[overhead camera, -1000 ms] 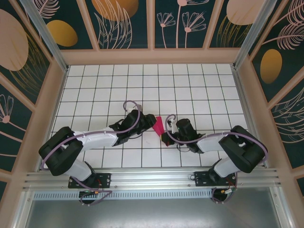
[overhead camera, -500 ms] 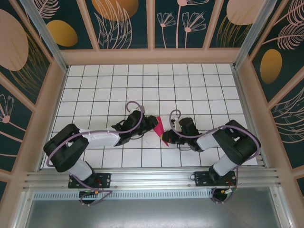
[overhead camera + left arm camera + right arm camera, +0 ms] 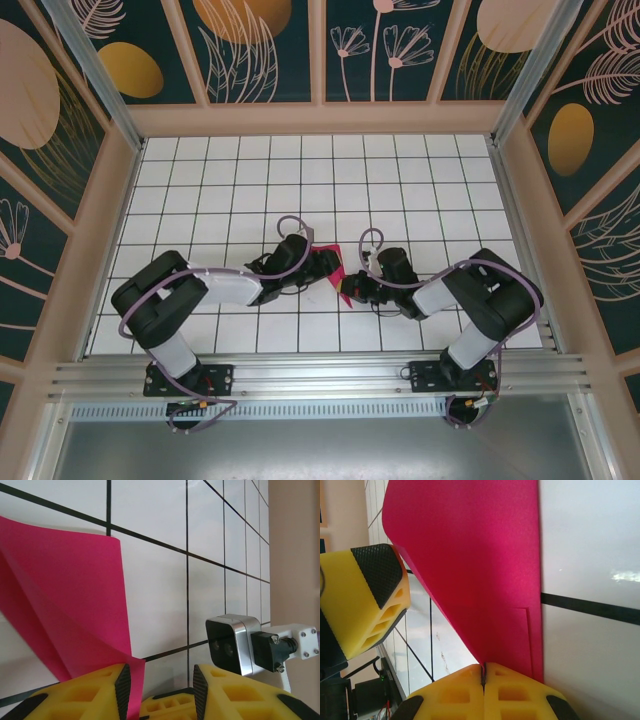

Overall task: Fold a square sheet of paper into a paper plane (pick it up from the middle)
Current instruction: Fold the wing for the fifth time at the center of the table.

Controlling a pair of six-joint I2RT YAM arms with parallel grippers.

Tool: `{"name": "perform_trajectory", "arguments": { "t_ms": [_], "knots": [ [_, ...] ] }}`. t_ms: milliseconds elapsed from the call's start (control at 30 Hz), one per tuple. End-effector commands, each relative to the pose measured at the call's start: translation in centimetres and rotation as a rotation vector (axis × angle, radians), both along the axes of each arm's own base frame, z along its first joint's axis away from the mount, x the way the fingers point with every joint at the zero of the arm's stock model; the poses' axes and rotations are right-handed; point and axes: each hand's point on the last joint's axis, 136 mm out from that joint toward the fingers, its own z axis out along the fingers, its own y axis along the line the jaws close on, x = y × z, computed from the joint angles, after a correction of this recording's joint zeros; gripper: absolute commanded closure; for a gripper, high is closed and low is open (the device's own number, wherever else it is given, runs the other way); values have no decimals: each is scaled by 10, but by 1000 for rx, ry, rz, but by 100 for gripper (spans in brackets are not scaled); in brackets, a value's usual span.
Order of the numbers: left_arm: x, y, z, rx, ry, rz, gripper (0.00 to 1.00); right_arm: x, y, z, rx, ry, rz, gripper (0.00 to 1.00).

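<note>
The magenta-pink sheet of paper [image 3: 338, 268], folded and creased, stands up off the tiled floor between the two grippers. My right gripper [image 3: 484, 672] is shut on its lower folded edge, and the paper [image 3: 480, 565] fans upward from the pinch. In the top view the right gripper [image 3: 353, 287] sits just right of the sheet. My left gripper [image 3: 159, 680] is open; a corner of the paper [image 3: 65, 610] reaches into the gap and lies against the left finger's black pad [image 3: 123, 685]. From above, the left gripper [image 3: 324, 262] is at the sheet's left side.
White tiled floor [image 3: 320, 180] with black grid lines, walled by beige frames with patterned panels. The right wrist camera [image 3: 234, 642] shows close by in the left wrist view. One yellow finger of the left gripper [image 3: 370, 600] is near the paper's edge.
The left arm has slid right, bringing its open gripper up against the paper. The right arm turned a little, still holding the sheet.
</note>
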Motion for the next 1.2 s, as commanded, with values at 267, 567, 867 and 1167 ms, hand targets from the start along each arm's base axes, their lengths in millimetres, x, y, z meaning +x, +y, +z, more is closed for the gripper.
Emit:
{"name": "perform_trajectory", "arguments": {
  "t_ms": [267, 567, 867, 1167],
  "knots": [
    [16, -12, -5, 6, -37, 2, 62, 3, 1, 7, -33, -3, 6, 94],
    [20, -13, -11, 28, -37, 4, 62, 6, -7, 16, -109, -67, -2, 76],
    [19, -14, -13, 29, -33, -2, 62, 9, -18, 5, -211, -75, -28, 67],
    [19, -16, -15, 28, -25, -8, 62, 10, -14, 4, -222, -76, 0, 68]
  ]
}}
